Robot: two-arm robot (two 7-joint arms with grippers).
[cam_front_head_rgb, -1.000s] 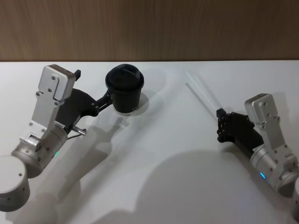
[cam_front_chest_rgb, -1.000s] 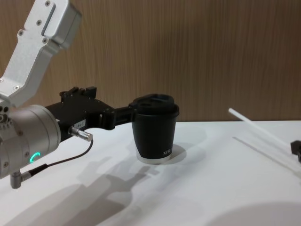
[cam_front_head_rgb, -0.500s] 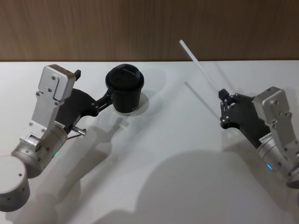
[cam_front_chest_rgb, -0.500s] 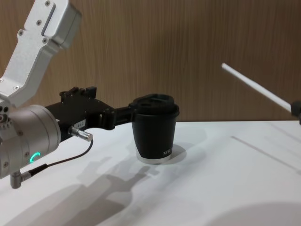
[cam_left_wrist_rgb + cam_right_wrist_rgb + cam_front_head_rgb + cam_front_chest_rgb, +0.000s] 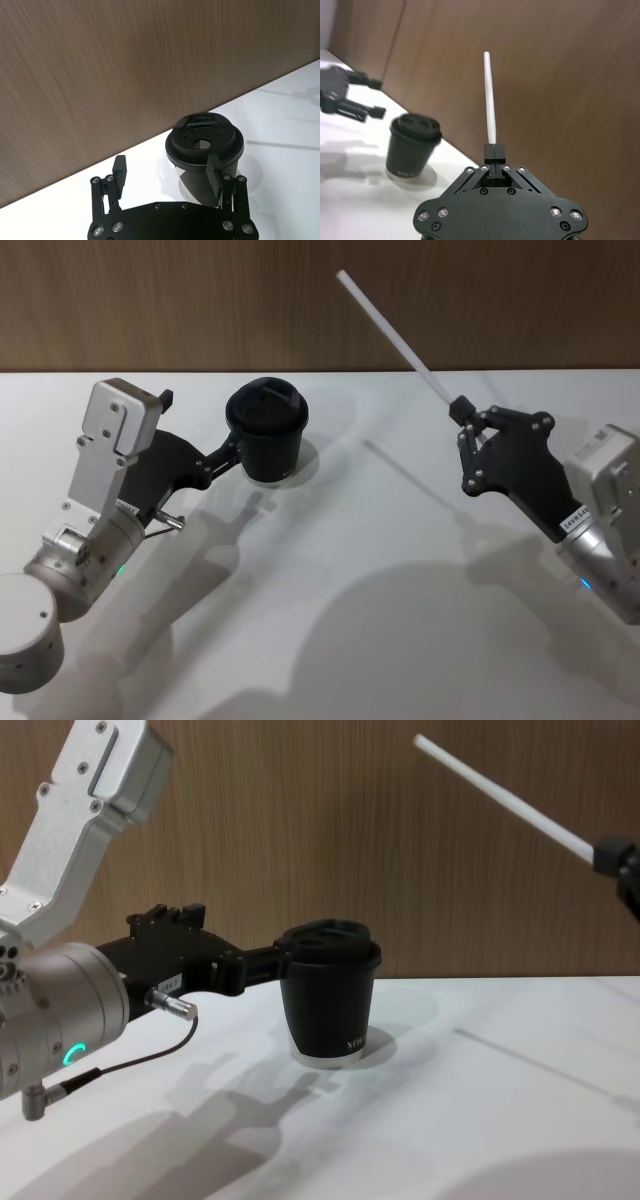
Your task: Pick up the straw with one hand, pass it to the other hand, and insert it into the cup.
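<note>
Tabletop (image 5: 350, 570) fills the lower half of the head view, white and open between the two arms, so there is room to swing across the middle. At the lower left, the left gripper (image 5: 200, 423) reaches up toward the cup (image 5: 265, 435) with its fingers apart. One fingertip sits at the cup's left side, though whether it touches is hard to tell. At the right of the frame, the right gripper (image 5: 460, 408) is up off the tabletop, its fingers clamped on the lower end of the straw (image 5: 395, 332). The straw is in the air, slanting to the upper left, and its free end shows against the wooden wall (image 5: 200, 300) at the top of the frame.

The step in hand looks like carrying the straw over for the handover. To do it well, the right gripper should bring the straw toward centre frame, well above the cup, so the long free end does not knock it. The left gripper needs to draw away from the cup without nudging it, then close on the bare middle of the straw, apart from the right fingers. The tabletop's far edge meets the wall just behind the cup, so the free end should not tip further back.
</note>
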